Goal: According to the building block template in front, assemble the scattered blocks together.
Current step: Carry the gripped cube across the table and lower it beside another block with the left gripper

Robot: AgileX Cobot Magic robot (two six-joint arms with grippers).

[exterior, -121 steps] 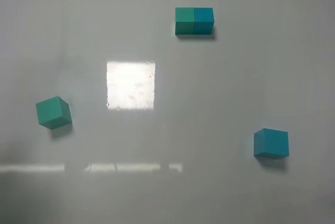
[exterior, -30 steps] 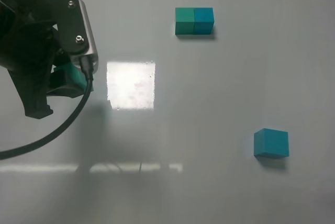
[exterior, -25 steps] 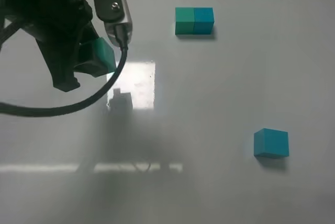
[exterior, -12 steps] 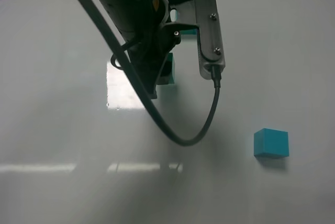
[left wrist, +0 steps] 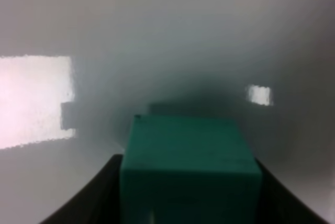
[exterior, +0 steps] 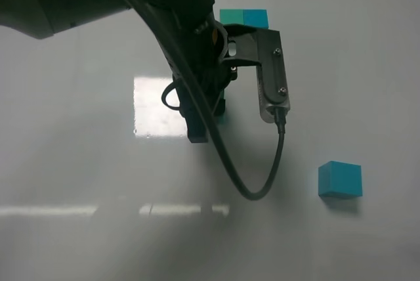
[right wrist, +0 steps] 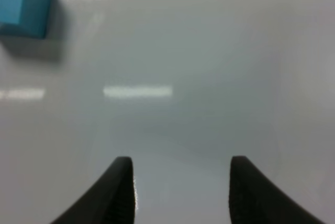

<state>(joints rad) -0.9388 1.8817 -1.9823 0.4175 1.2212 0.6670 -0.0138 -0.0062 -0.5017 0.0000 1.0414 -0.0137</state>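
Note:
My left gripper [exterior: 210, 121] is shut on the teal-green scattered block [exterior: 222, 118] near the table's middle; the arm hides most of the block from above. In the left wrist view the block [left wrist: 189, 169] sits between the dark fingers [left wrist: 99, 195], over its shadow; whether it touches the table I cannot tell. The cyan-blue scattered block [exterior: 340, 179] lies alone at the front right and shows in the right wrist view [right wrist: 22, 4]. The template [exterior: 244, 16], a joined green-blue pair, stands at the back, partly behind the left arm. My right gripper [right wrist: 180, 190] is open and empty.
A bright square reflection [exterior: 152, 107] lies on the glossy white table [exterior: 367, 84] left of the left gripper. A black cable [exterior: 252, 192] loops from the left wrist toward the front. The right arm is out of the high view.
The left arm picked up the green block at the left and carried it right across the table. In the last half second it moved slightly right and toward the front.

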